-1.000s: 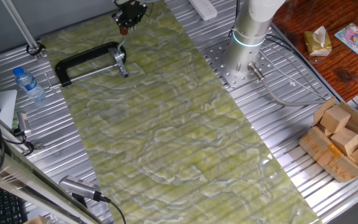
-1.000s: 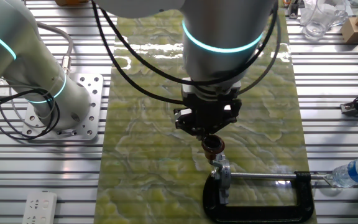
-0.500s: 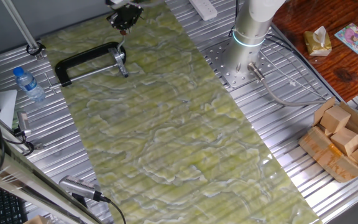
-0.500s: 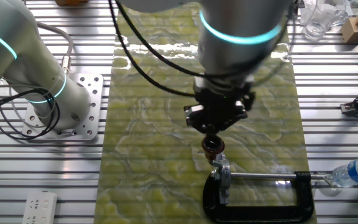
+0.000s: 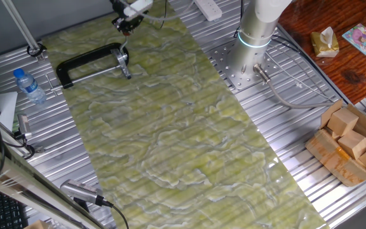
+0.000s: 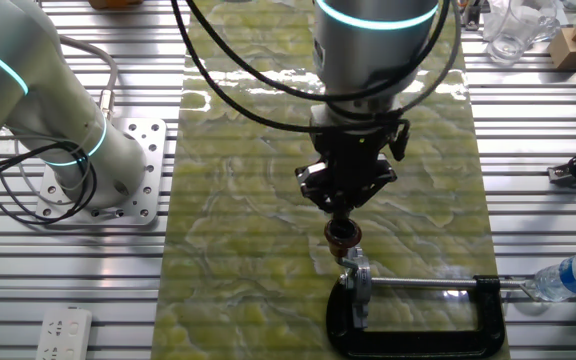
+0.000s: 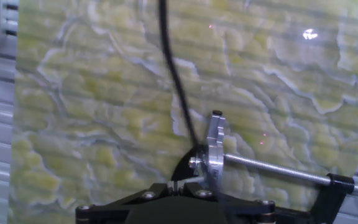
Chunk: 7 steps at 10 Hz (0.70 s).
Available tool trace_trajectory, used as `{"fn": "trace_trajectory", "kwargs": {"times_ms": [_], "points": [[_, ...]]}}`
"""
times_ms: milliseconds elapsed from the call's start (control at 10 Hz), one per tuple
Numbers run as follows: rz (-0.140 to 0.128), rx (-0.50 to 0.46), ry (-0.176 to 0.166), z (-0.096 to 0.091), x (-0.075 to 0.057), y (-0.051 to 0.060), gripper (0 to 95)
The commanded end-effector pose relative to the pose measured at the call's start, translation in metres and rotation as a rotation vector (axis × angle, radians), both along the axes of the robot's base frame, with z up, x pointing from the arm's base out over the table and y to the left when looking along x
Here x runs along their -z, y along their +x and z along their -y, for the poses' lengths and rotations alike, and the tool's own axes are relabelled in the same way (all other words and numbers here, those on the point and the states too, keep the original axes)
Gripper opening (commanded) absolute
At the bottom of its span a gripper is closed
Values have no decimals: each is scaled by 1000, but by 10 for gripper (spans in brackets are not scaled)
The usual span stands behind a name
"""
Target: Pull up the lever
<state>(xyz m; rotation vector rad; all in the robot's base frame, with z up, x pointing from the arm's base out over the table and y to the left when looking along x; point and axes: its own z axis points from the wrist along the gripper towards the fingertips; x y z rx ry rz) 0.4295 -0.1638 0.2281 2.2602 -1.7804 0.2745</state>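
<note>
table (image 5: 62, 159): ribbed metal | mat (image 5: 170, 127): green marbled | side desk (image 5: 335, 44): reddish wood

The ribbed metal counter (image 5: 170, 210) carries a green marbled mat (image 5: 170, 127); a black C-shaped clamp (image 5: 75, 63) lies near the mat's far end, a clear water bottle (image 5: 29, 86) beside it.

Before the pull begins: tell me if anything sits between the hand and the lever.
Nothing visible does. In the other fixed view the hand hangs just above the lever, with its fingertips right at the brown knob. The black clamp lies below the lever, out of the way.
</note>
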Motion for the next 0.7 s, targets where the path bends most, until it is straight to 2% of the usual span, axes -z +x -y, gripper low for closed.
{"fn": "trace_trajectory", "kwargs": {"times_ms": [100,200,300,400,700], "points": [[17,92,73,-1,-1,-1,0],[20,123,83,-2,-1,-1,0],[23,163,113,-2,-1,-1,0],[25,181,127,-2,-1,-1,0],[42,169,138,-2,-1,-1,0]]}}
